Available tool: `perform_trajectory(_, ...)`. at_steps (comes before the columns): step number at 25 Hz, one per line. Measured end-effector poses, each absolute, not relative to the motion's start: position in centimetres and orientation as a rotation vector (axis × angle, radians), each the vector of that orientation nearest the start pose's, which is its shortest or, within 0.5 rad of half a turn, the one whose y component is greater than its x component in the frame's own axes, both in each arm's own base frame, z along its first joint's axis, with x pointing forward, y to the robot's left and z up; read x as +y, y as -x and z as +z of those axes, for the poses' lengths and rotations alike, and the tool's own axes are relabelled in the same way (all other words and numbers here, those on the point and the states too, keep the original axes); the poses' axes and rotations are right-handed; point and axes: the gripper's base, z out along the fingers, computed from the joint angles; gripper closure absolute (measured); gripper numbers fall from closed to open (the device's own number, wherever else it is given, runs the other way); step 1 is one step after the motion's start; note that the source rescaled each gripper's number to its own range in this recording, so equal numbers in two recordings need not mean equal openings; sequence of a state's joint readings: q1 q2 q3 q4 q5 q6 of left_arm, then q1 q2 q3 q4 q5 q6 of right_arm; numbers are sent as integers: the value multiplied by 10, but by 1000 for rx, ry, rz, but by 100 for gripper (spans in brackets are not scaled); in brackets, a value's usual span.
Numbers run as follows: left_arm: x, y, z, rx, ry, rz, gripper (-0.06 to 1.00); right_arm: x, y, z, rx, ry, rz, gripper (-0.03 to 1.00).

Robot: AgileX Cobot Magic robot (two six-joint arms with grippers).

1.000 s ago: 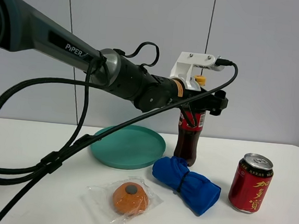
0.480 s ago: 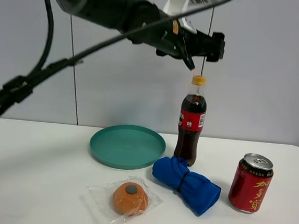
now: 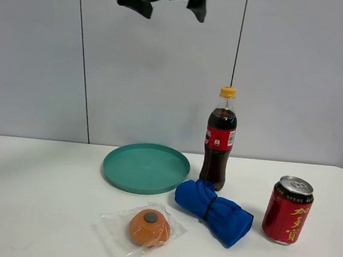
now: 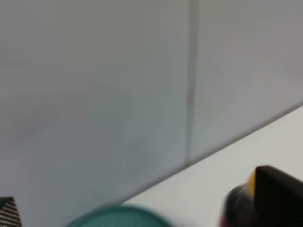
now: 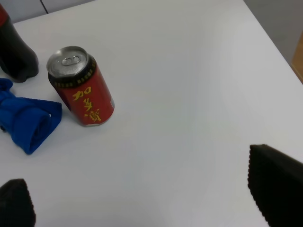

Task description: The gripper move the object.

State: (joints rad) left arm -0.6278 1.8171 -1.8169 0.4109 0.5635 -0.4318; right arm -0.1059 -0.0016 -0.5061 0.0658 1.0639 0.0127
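The cola bottle [image 3: 220,139], with red label and yellow-orange cap, stands upright on the white table [image 3: 33,200] behind the blue cloth. My left gripper [image 3: 169,1] hangs high at the top edge of the exterior view, up and to the left of the bottle, open and empty. In the left wrist view its fingertips [image 4: 279,191] sit far apart, with the bottle [image 4: 236,208] blurred beside the right one. My right gripper [image 5: 144,194] is open over bare table; the bottle's base [image 5: 14,54] shows at the edge of the right wrist view. The right gripper is out of the exterior view.
A teal plate [image 3: 146,167] lies left of the bottle. A rolled blue cloth [image 3: 213,211] lies in front of it. A red can [image 3: 287,209] stands at the right, also in the right wrist view [image 5: 81,86]. A wrapped orange bun [image 3: 149,227] lies near the front.
My left gripper has let go of the bottle and risen up and to the left, out to the top of the view. The bottle stays upright where it stood.
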Motion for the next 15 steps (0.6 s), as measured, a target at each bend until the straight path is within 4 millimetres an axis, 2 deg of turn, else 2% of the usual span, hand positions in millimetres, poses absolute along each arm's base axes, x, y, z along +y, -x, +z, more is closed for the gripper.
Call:
perform_trajectory(5, -184, -363, 406, 1973, -348, -131, -4, 6, 5, 279, 2035, -117, 20, -3)
perform_trajectory(11, -98, -365, 417, 1959, -150, -31, -4, 6, 5, 279, 2035, -117, 20, -3)
perform_trajectory(15, -49, -352, 414, 1988, -20, 15, -4, 6, 5, 279, 2035, -117, 20, -3)
